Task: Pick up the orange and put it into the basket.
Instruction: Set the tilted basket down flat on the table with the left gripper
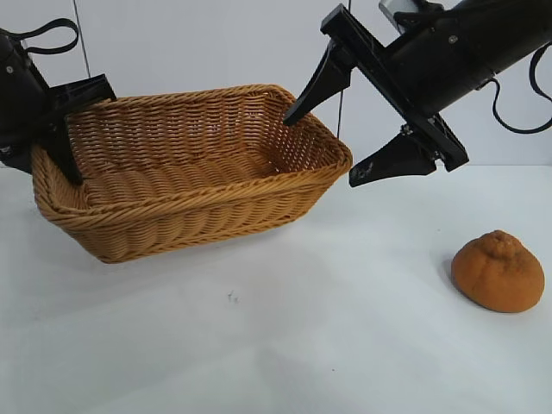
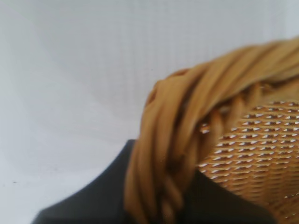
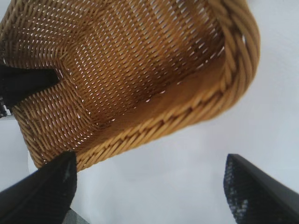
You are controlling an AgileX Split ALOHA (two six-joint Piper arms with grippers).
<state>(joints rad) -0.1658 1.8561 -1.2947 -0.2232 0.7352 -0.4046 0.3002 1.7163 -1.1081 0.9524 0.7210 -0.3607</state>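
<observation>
Wicker sits pinched in my left hand point(image 1: 65, 159), which grips the basket point(image 1: 198, 207) by its braided rim. My right hand point(image 1: 332, 147) hangs spread wide over the far rim, empty. The orange point(image 1: 498, 271) lies on the counter point(image 1: 302, 345), well apart, not yet picked up.

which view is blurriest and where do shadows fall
Left wrist view: blurriest, the basket rim fills it, soft and too near to be sharp. Exterior view: sharp, even light, a faint shadow under the orange and along the basket's base. Right wrist view: weave is fairly clear, darker inside its far corner; the right gripper's fingers look soft.
</observation>
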